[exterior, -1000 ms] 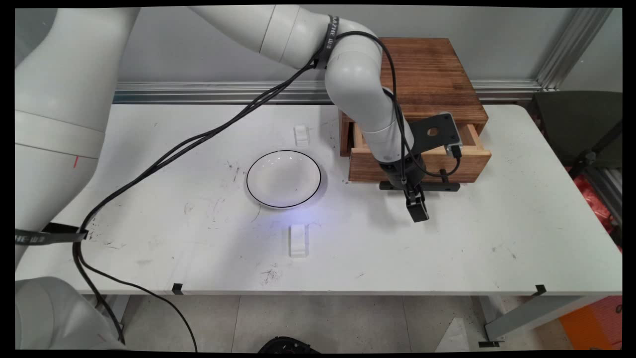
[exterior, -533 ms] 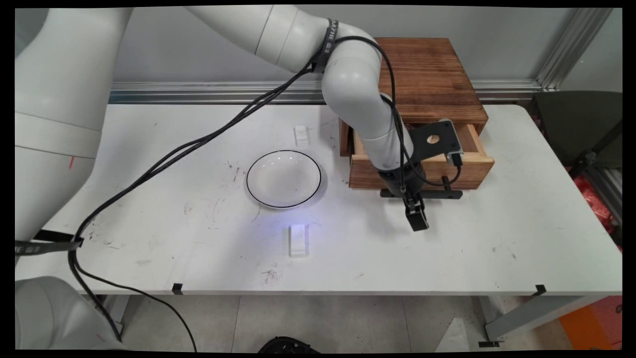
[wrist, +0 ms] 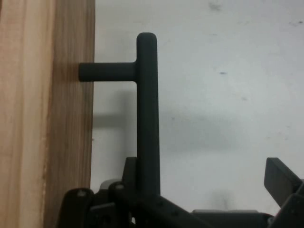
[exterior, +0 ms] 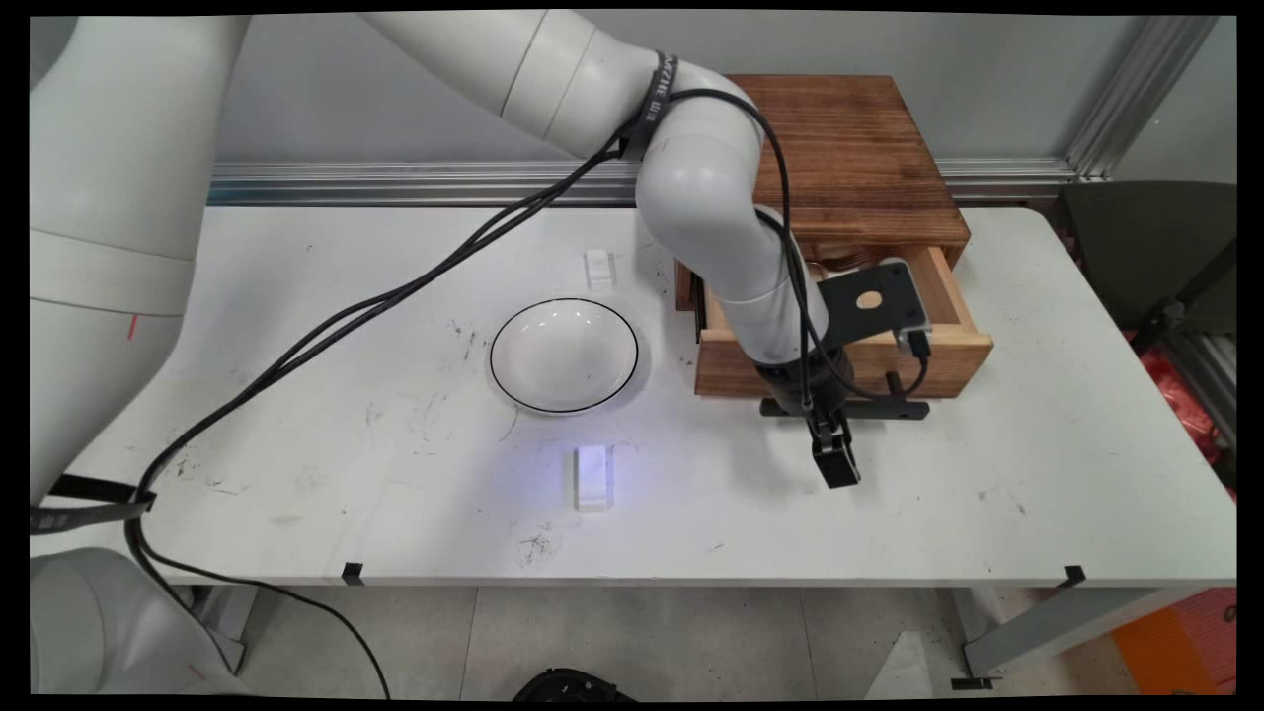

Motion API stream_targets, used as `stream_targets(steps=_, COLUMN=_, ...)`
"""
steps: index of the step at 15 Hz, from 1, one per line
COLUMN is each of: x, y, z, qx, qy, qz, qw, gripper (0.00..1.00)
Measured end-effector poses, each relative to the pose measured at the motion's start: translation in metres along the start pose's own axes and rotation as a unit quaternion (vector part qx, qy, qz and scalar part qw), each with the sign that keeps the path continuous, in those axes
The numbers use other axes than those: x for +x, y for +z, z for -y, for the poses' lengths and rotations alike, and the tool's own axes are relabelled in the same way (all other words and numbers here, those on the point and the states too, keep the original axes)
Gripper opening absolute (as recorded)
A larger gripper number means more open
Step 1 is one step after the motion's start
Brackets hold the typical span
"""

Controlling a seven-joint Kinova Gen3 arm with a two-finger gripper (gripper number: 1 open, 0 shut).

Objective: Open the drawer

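The gripper (exterior: 835, 464) hangs at the black bar handle (wrist: 147, 114) of the wooden drawer (exterior: 948, 351), fingers spread, one behind the bar. The drawer stands partly pulled out of its wooden box (exterior: 849, 148), right of a black-rimmed white bowl (exterior: 564, 355).

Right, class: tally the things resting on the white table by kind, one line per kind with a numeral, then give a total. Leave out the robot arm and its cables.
Wooden drawer box, drawer pulled open, black bar handle: 1
White bowl with a black rim: 1
Small white blocks, one behind the bowl, one in front: 2
Total: 4
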Motion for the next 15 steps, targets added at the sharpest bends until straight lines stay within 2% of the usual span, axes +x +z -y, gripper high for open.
stream_targets(steps=15, x=-0.003, y=-0.007, z=-0.046, qx=-0.010, qy=0.007, qz=0.006, qw=0.9999, gripper=1.00)
